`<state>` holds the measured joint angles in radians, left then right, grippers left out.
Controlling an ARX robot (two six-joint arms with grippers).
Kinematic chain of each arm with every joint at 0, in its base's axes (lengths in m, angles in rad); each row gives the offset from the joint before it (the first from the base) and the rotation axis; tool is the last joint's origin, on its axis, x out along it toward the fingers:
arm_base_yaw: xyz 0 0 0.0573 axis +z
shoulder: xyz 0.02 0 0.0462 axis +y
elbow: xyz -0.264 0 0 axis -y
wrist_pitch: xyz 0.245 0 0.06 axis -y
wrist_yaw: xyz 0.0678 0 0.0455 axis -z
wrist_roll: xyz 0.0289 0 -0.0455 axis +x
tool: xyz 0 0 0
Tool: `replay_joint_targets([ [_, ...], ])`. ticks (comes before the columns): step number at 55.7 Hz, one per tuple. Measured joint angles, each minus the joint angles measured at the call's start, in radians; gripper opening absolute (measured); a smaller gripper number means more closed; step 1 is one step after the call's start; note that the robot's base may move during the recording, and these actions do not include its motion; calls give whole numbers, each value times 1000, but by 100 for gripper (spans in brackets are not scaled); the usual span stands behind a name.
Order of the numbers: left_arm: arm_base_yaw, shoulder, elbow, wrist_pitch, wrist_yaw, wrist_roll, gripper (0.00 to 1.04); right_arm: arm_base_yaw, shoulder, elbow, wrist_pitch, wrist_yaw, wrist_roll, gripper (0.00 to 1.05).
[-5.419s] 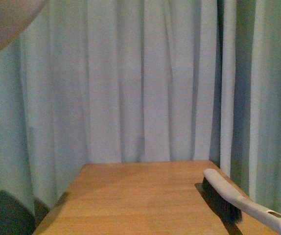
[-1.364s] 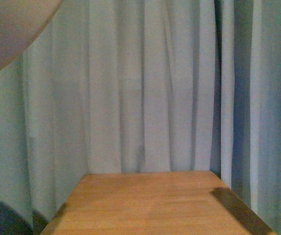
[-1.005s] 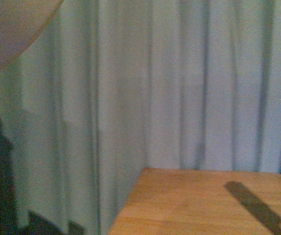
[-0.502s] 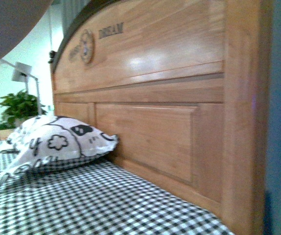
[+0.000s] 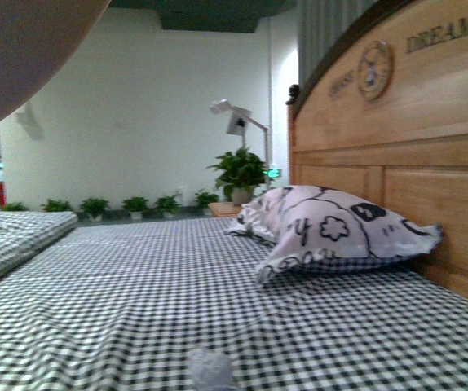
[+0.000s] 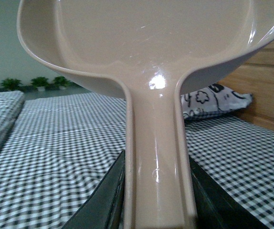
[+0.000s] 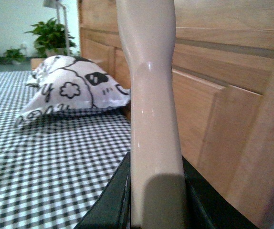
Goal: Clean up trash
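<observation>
Checked black-and-white bedding covers the bench (image 5: 136,277), a made-up bed with a wooden headboard (image 5: 397,147) on the right and a cartoon-printed pillow (image 5: 340,232) against it. From where I stand, the job looks to be at the approach: tools in hand, nothing swept yet.

The left claw (image 6: 158,195) is clamped on the handle of the pinkish dustpan (image 6: 142,43), dark jaws pressing either side of it. The right claw (image 7: 153,200) grips a pale handle (image 7: 151,95) the same way; its working end is out of sight.

The trash (image 5: 209,371), a small crumpled white wad, lies on the sheet at the very near edge of the front view, about centre. The pan hangs high at the near left, well apart from it. Neither wrist view shows the wad, so both claws seem to be above it.

Next, I'd guess, the pan's lip must come down flat on the sheet just beside the wad.
</observation>
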<state>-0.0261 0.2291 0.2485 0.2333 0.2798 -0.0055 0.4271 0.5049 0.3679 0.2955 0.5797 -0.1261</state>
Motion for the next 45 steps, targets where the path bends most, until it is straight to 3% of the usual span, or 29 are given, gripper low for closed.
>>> replay_joint_targets([
  [22, -2, -2, 1, -7, -14, -8, 28, 3, 8, -2, 0, -3, -2, 21],
  [24, -18, 6, 23, -72, -55, -27, 28, 3, 8, -2, 0, -2, -2, 21],
  [27, -76, 50, 116, -319, -192, -97, 28, 1, 6, -2, 0, 2, -2, 21],
  [31, -95, 81, 164, -496, -240, -110, 28, 1, -2, -1, 0, 1, -2, 21],
  [36, -108, 143, 170, -600, -194, -66, 28, 1, -2, -1, 0, -2, -2, 21],
  [45, -105, 401, 181, -507, -81, 208, 28, 1, -1, -2, 0, 0, -2, 21],
])
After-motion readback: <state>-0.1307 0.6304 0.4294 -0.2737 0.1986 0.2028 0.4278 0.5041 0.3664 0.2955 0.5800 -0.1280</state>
